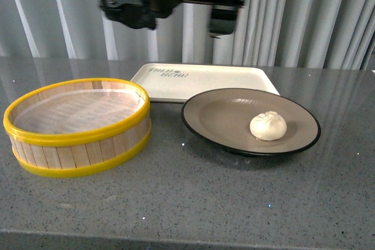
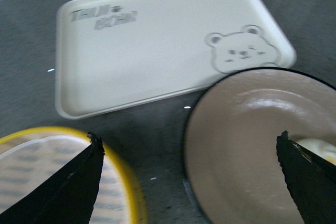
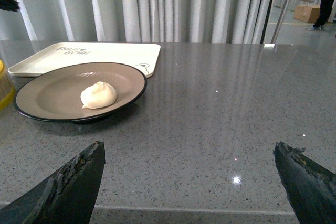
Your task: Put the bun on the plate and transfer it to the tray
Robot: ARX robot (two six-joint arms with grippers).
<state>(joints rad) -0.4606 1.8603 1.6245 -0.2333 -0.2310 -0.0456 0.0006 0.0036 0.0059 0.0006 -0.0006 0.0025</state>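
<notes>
White bun (image 1: 268, 126) sits on the plate (image 1: 217, 115), plate on the desk (image 1: 187, 203), not on the tray (image 1: 205, 80)
Bun's toward 3 o'clock from plate centre, tray just beside at 11 o'clock. Spread wide and empty: left gripper (image 2: 189, 136), right gripper (image 3: 188, 145).

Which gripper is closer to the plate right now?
Left. The left gripper hovers above the plate, at its edge. The right gripper sits low off to its side, bare counter between.

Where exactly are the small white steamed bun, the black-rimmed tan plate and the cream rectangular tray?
small white steamed bun (image 1: 268, 126), front view, centre of its rounded body.
black-rimmed tan plate (image 1: 217, 115), front view, bare inner surface.
cream rectangular tray (image 1: 199, 82), front view, bare flat middle.
</notes>
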